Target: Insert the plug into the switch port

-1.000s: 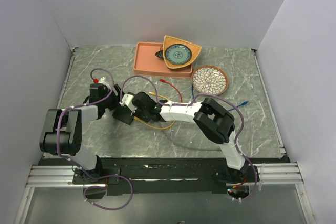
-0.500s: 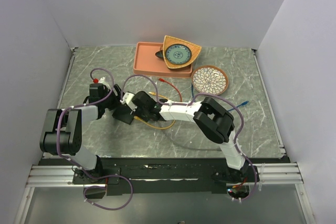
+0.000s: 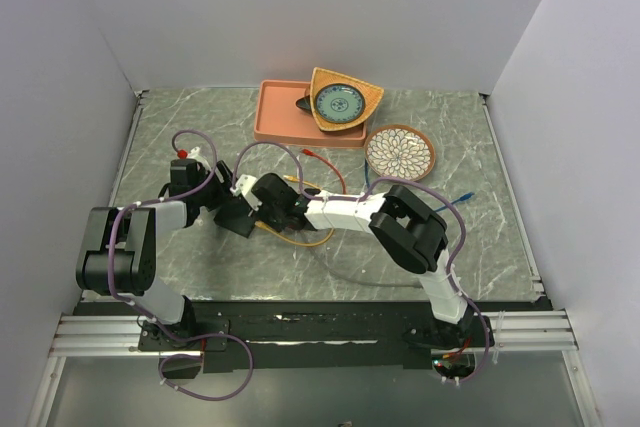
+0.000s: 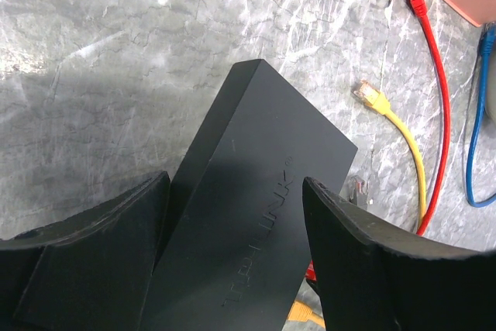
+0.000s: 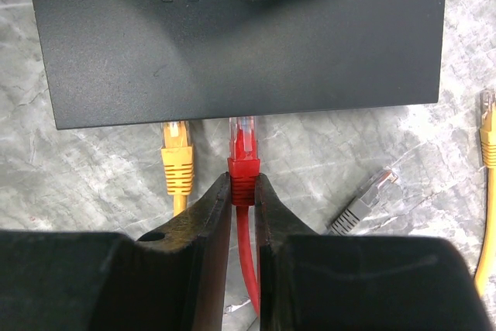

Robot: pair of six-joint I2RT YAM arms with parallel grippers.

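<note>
The switch (image 3: 238, 215) is a flat matte-black box left of centre on the table. My left gripper (image 3: 222, 209) is closed on it: in the left wrist view its fingers (image 4: 101, 253) press the long sides of the switch (image 4: 256, 191). My right gripper (image 5: 242, 184) is shut on a red plug (image 5: 243, 162) by its boot. The plug's clear tip meets the port edge of the switch (image 5: 232, 44). I cannot tell how deep it sits. A yellow plug (image 5: 177, 159) sits at the port to its left.
A loose grey plug (image 5: 364, 203) and another yellow plug (image 5: 487, 118) lie on the marble beside the switch. Red, yellow and blue cables (image 4: 442, 106) run across the table. A salmon-pink tray (image 3: 285, 117) with a dish and a patterned plate (image 3: 400, 152) stand at the back.
My right gripper has stayed where it was, with the red plug in it. The left arm and the switch have stayed put.
</note>
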